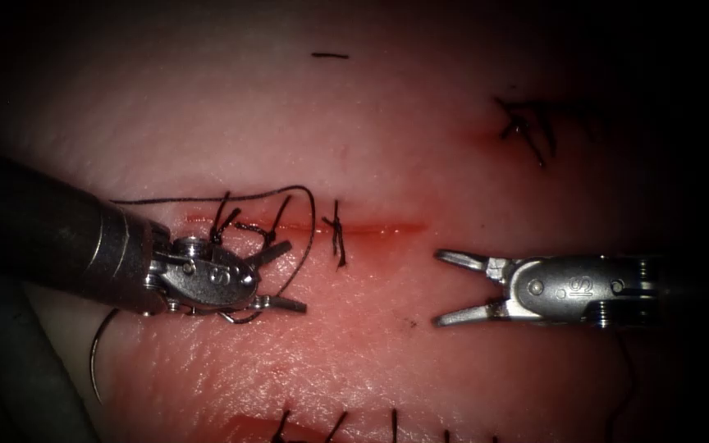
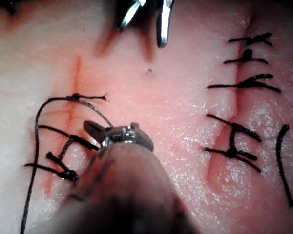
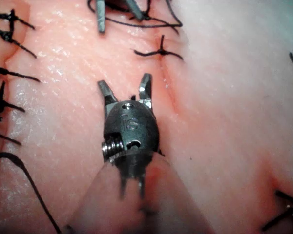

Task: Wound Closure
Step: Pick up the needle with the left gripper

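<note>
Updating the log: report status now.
Left tool open, empty, thread looping past it. Right tool open, empty. Needle unheld, on tissue left of cut, by left shaft.

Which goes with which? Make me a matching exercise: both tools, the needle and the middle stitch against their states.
1 left tool
2 right tool
3 needle
4 stitch

a tied across the cut
b open, empty, beyond the cut's right end
c unheld, lying on the tissue, lower left
d open, empty, loose thread looped about it

Pairs: 1d, 2b, 3c, 4a.
</note>
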Controlling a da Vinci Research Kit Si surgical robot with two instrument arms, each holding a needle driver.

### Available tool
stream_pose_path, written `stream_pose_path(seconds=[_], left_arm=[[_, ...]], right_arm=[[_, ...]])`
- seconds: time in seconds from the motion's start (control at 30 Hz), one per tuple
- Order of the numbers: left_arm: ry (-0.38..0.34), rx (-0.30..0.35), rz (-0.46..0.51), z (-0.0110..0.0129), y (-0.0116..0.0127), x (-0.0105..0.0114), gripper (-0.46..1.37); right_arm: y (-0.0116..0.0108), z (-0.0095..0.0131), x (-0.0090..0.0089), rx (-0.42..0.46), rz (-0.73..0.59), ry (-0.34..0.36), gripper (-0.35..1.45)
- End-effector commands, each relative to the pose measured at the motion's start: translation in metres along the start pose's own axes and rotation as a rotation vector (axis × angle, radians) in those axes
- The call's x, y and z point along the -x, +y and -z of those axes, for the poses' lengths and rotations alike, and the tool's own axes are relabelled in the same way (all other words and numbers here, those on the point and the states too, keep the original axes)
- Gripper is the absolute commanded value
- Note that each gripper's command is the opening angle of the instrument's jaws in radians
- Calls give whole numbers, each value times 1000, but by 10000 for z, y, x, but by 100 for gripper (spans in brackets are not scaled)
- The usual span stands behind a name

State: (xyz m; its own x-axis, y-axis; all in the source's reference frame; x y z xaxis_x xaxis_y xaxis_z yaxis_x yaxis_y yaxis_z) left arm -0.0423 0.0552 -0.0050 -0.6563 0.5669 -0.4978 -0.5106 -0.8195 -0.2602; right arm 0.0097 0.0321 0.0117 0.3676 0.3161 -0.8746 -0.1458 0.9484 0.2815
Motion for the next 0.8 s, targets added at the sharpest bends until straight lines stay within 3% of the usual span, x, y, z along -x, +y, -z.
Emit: stream_pose_path(seconds=[0.03,0.63,0.8], left_arm=[[0,2,6,1,0,0,56],[-8,23,34,33,7,-18,61],[-6,33,35,47,8,-22,49]], right_arm=[[-1,0,0,-3,0,0,109],[-4,1,-1,-5,15,1,109],[-5,0,1,-5,16,1,109]])
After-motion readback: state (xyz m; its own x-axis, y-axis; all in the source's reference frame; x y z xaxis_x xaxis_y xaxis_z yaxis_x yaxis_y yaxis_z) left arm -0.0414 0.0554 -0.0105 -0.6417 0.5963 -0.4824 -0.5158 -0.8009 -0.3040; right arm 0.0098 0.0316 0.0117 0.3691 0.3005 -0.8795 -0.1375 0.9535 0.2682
